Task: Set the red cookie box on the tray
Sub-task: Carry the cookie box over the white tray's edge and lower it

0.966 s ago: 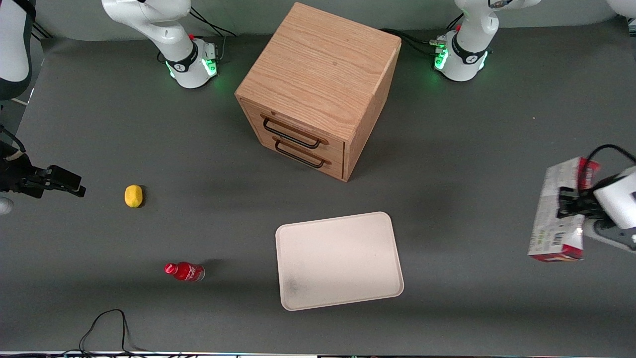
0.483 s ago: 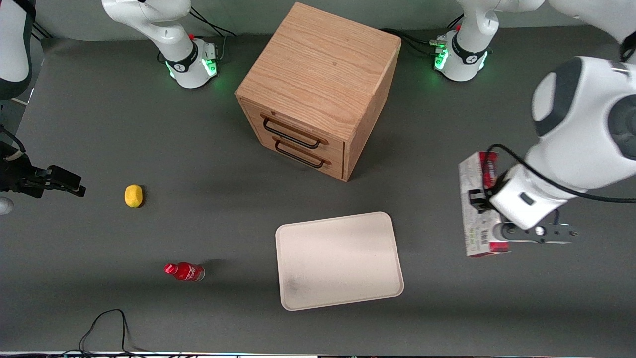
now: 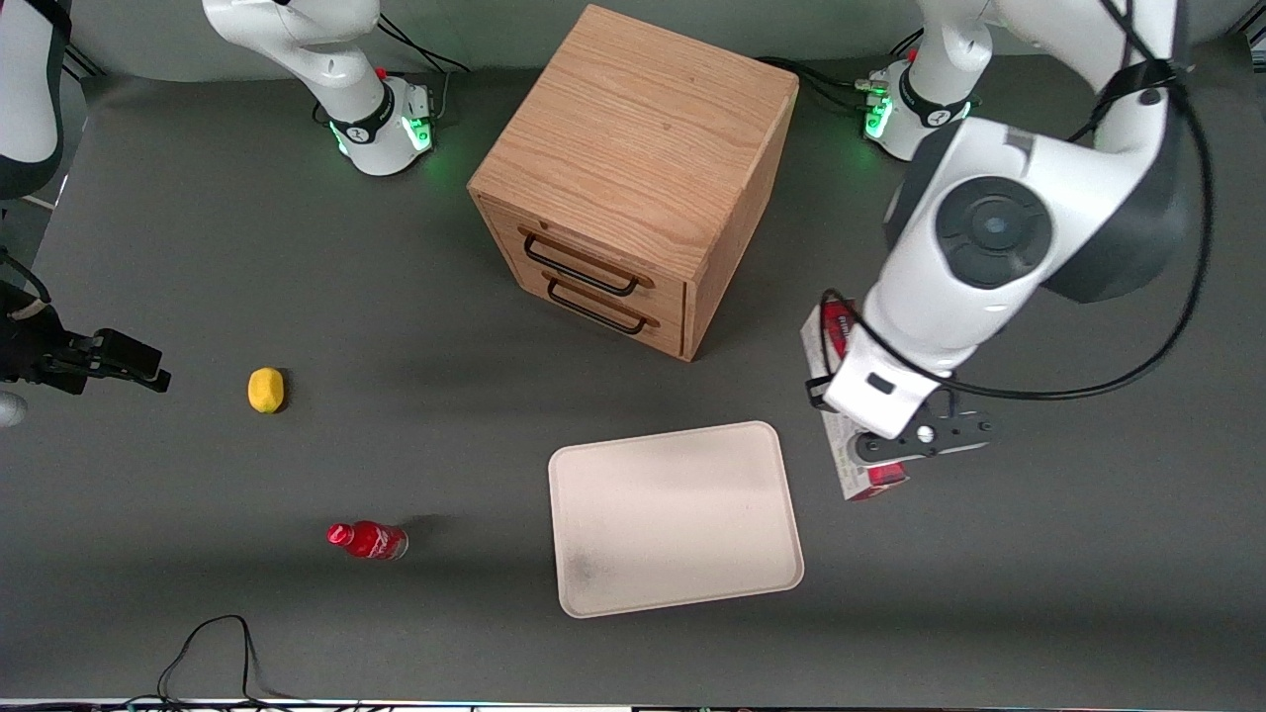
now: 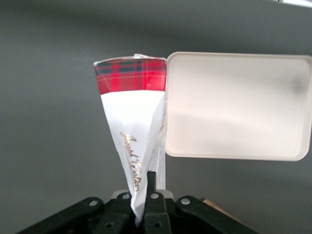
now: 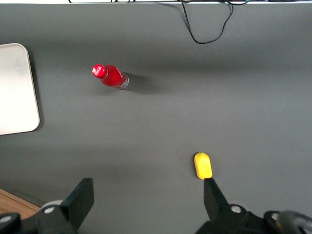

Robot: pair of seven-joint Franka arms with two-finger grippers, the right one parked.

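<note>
Dark grey matting covers the whole table, and my gripper hangs above it, just beside the tray on the side toward my own end of the table. My fingers are clamped on the red cookie box, pinching its two broad faces near the middle of its length, so about half runs out to each side of my fingertips and hangs clear of the mat.

I judge the carton light and fairly stiff along its length, but thin-walled: its faces look as if they bow inward between my pads, so a harder squeeze would likely crush it. The printed card looks smooth, and even with the hold near the middle the box could pivot or slip if I swing fast. A grip nearer one end of the long faces would be less steady.

It is a slim, long carton with white-grey faces, a gold script down one face and a red tartan band at the end out ahead of my fingers. That end sits just beside the tray's rounded corner and is not yet over its bare cream floor.
</note>
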